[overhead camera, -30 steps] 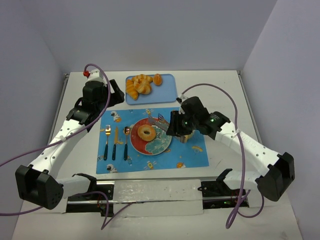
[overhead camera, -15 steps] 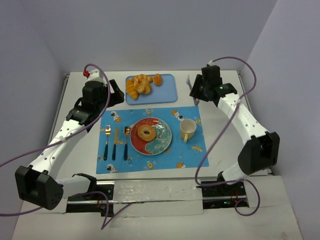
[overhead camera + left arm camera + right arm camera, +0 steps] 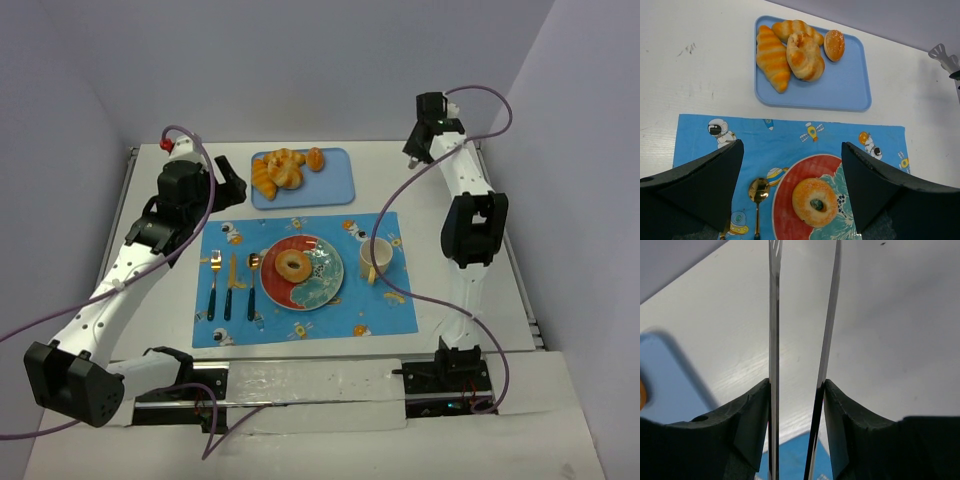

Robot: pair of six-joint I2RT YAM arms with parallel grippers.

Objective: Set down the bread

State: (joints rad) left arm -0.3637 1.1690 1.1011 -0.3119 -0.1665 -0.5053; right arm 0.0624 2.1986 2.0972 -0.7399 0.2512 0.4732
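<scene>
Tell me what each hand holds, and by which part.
The right hand pinches metal tongs across both arms, short of the toothed tips; the left hand holds nothing.

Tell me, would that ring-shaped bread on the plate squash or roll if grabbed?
The bread lies flat on the plate, so it probably would not roll when nudged. It looks small and puffy, so it is likely light and a bit squashy under a firm squeeze. Its grainy crust should not be slippery.
</scene>
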